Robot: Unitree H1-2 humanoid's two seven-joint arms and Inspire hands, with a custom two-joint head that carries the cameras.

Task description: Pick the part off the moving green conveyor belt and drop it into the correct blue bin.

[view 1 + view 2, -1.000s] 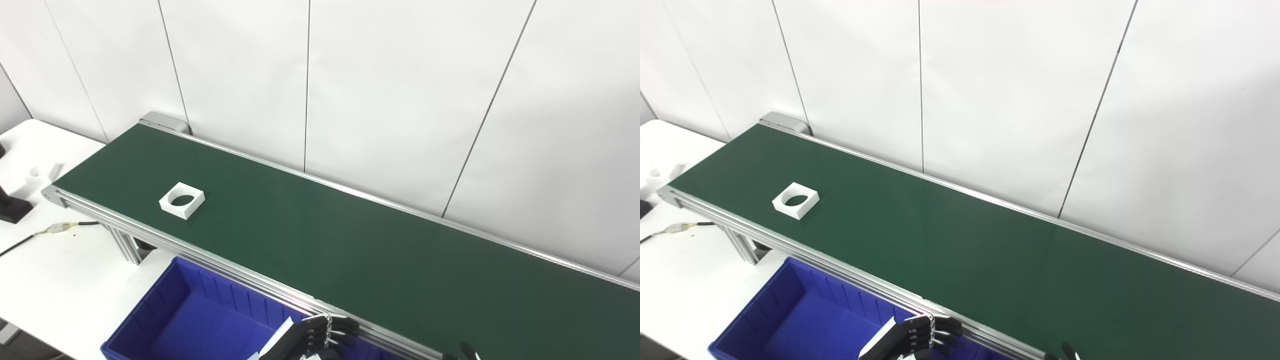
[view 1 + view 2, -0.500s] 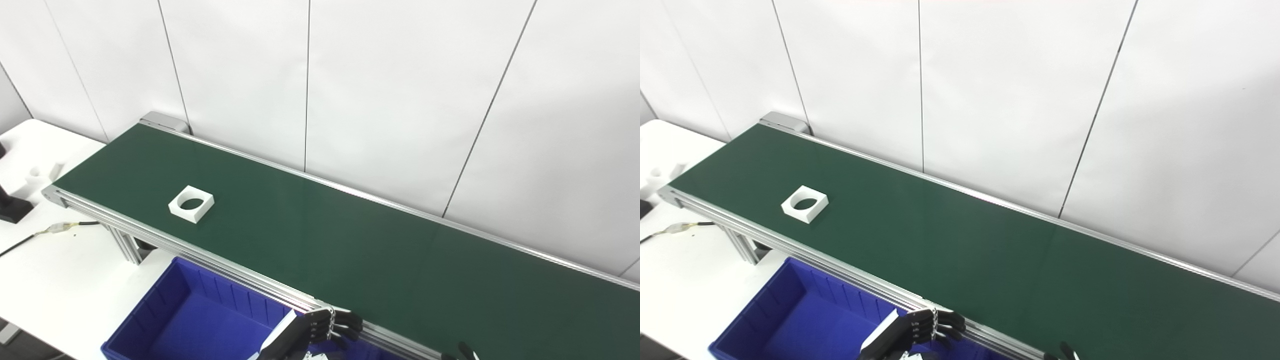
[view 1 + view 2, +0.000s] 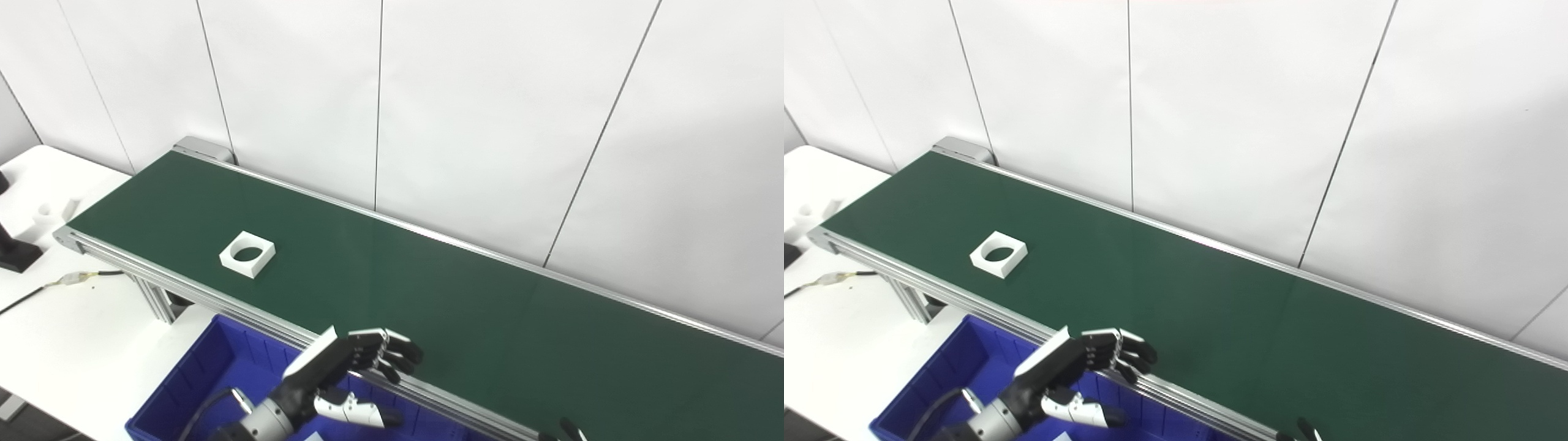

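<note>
A white square part (image 3: 247, 253) with a round hole lies flat on the green conveyor belt (image 3: 465, 306), toward its left end. My left hand (image 3: 349, 373) hangs over the belt's near rail and the blue bin (image 3: 202, 380), fingers spread and thumb apart, holding nothing. It is well to the right of and nearer than the part. Of my right hand only a dark fingertip (image 3: 566, 425) peeks over the bottom edge, so its state is hidden.
The belt's aluminium frame (image 3: 184, 288) runs diagonally from upper left to lower right, with white wall panels behind it. A white table (image 3: 67, 324) at the left carries a cable (image 3: 67, 280), white foam (image 3: 43, 211) and a black object (image 3: 15, 254).
The white part has ridden the belt to the right. My left hand has risen from the bottom edge and reached up over the belt's near rail, fingers now spread.
</note>
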